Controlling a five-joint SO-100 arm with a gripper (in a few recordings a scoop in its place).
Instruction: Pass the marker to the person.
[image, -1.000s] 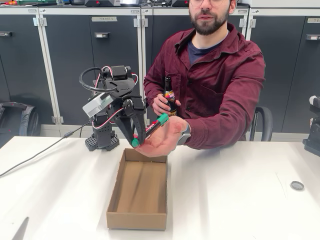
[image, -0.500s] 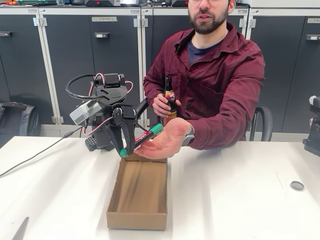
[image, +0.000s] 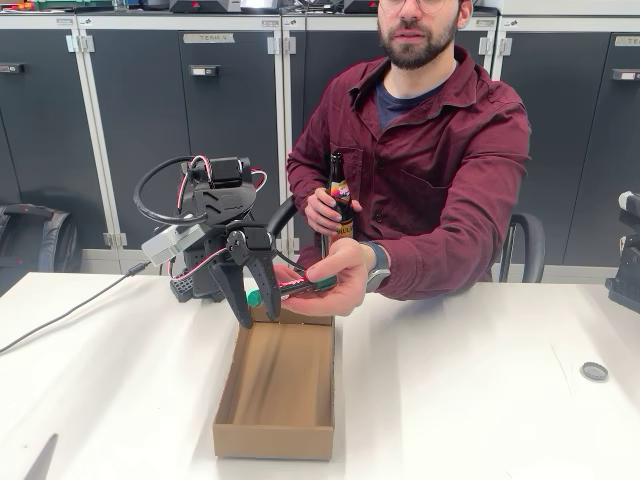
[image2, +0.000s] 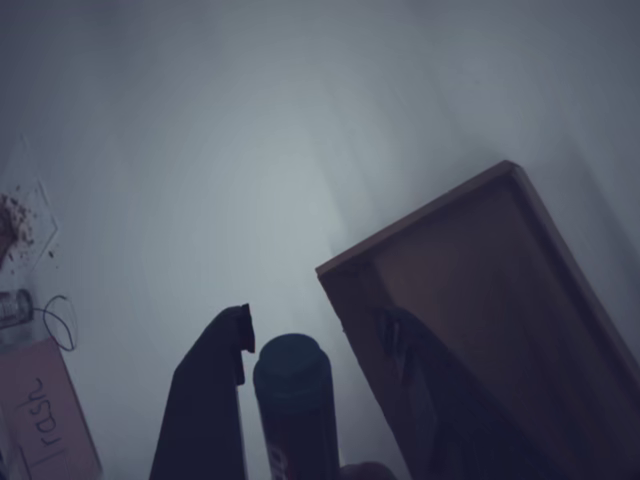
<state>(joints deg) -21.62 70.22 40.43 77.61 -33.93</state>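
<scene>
Marker (image: 295, 290) lying level above the far end of the cardboard box (image: 278, 385), green cap toward the person's hand (image: 325, 280), whose fingers curl around that end. Gripper (image: 257, 305) spread fairly wide, fingers straddling the other end; in the wrist view the marker (image2: 295, 400) sits close beside one finger with a clear gap to the other, so probably no longer clamped. Risks, as a judgement: slipping into the box if the hand's grip is loose; a finger snagging the barrel on pulling away. Brown bottle (image: 339, 195) in the person's other hand. White table (image: 480, 400), a small round disc (image: 594, 371) near its right edge, dark grey cabinets (image: 150, 120) behind
</scene>
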